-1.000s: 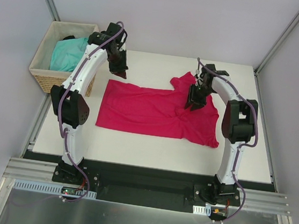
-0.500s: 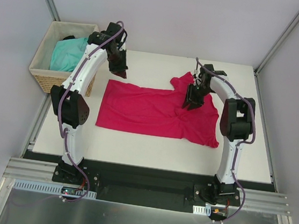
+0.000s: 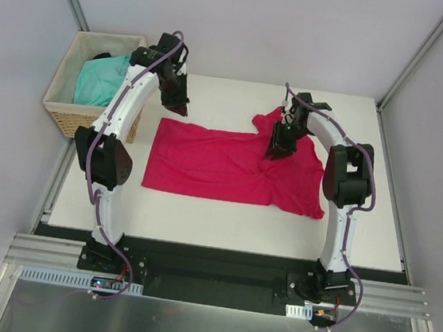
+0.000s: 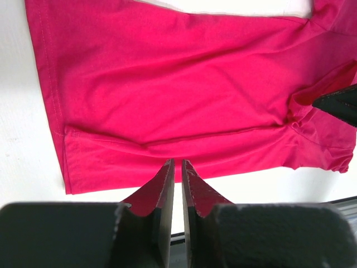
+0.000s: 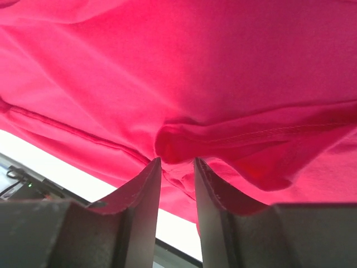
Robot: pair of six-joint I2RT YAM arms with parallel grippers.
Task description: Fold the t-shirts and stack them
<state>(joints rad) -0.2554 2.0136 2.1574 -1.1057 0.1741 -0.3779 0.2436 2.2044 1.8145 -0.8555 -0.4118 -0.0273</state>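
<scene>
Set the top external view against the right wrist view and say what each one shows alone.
Only top external: the wicker basket holding the turquoise t-shirt, the table, and the left gripper. Only right wrist: a stitched fold of fabric bunched between the fingers. Both: the crimson-pink t-shirt and the right gripper on it.

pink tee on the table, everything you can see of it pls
The crimson-pink t-shirt is soft, plain fabric with stitched hems, lying spread mostly flat on the white table, hem to the left, sleeves to the right. It bunches near the sleeve end, where the right gripper is closing on a fold.
</scene>
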